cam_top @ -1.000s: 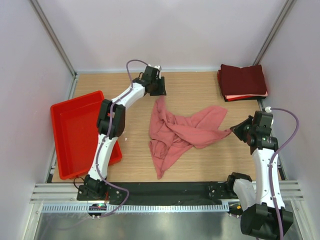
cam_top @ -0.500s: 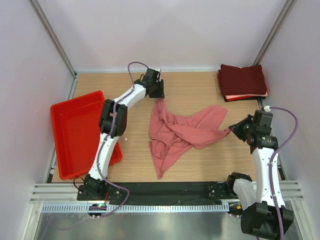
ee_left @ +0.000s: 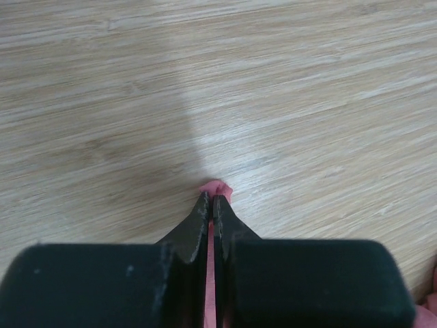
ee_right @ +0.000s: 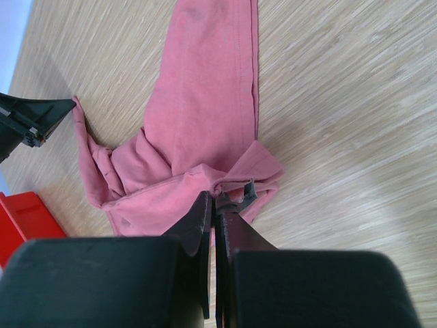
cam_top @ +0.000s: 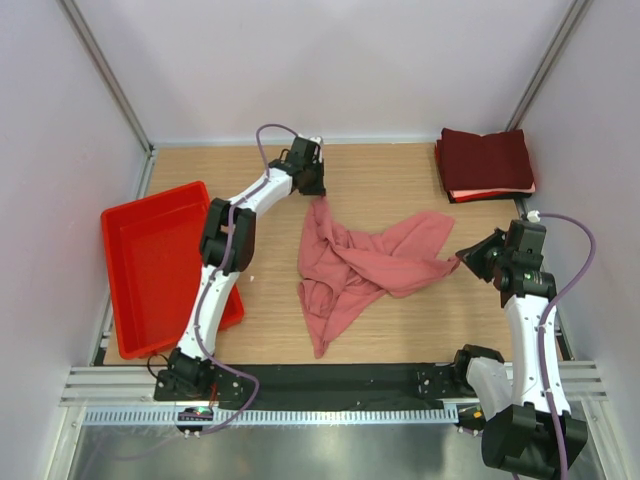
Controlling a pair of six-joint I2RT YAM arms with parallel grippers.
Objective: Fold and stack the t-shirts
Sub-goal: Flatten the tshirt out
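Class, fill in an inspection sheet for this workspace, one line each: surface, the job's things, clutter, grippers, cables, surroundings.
Surface: wooden table, flat, no spills seen.
Job's things: salmon-pink t-shirt crumpled mid-table; folded maroon t-shirts stacked at the far right corner, with a pale layer near the bottom.
Clutter: red tray at the left, nothing in it.
Grippers: left gripper, jaws shut on the pink shirt's far tip; right gripper, jaws shut on its bunched right corner.
Cables: purple cables looped along both arms, off the cloth.
Surroundings: pale walls, metal frame posts.
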